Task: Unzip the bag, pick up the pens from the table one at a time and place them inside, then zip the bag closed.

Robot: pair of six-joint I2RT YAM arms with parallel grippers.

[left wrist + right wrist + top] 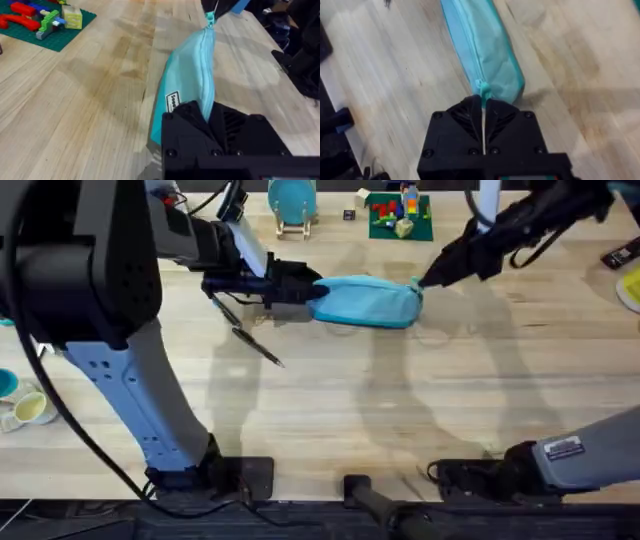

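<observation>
Pouch lying lengthwise on the butcher-block table, zipper shut along its top; I've got my left gripper clamped on its left end, fabric pinched between the black fingers; my right gripper is at the opposite end, jaws closed on the pale pull tab; two dark pens lie just beside the left gripper.

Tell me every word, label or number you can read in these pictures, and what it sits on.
Nothing can be read for certain.
Small white tag on the side of the light blue bag: dark print, too blurred to read.
White sticker on the right arm near its base: lines of print, too small to read.
</observation>
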